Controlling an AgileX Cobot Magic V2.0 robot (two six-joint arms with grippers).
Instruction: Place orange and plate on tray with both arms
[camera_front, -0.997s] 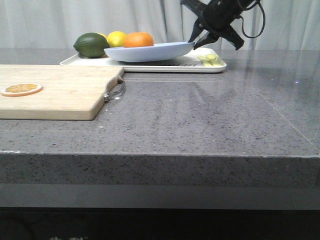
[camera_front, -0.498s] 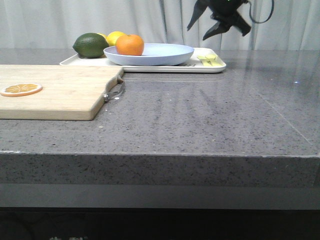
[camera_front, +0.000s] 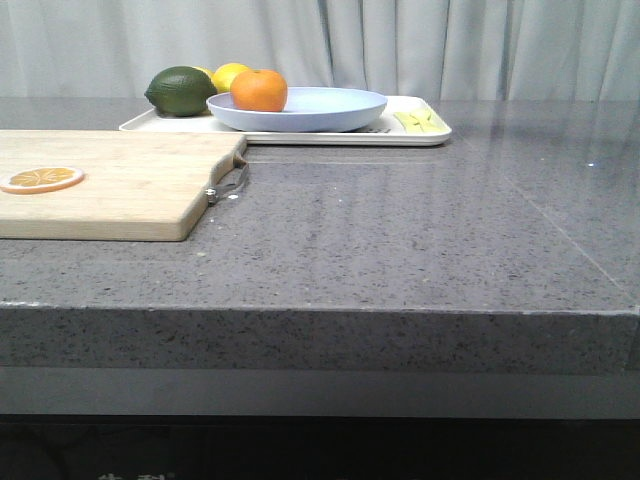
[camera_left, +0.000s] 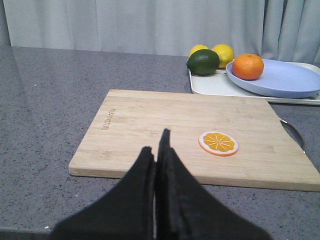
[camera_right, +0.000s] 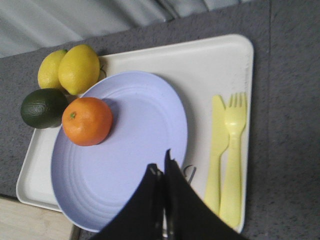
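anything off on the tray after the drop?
Mostly tidy. The plate overhangs the tray rim at its near edge, and the orange sits off-centre near the plate's edge. Nothing looks spilled or damaged.

Left matte black two-fingered claw (camera_left: 157, 150): plain dark fingers, broad at base, tapering to thin pointed tips, one tip longer. Right matte black two-fingered claw (camera_right: 162, 167): same tapered black shape, small pale glint at one fingertip. No cables, screws or markings visible.

Tray (camera_left: 215, 86) edge — cut off, left wrist view
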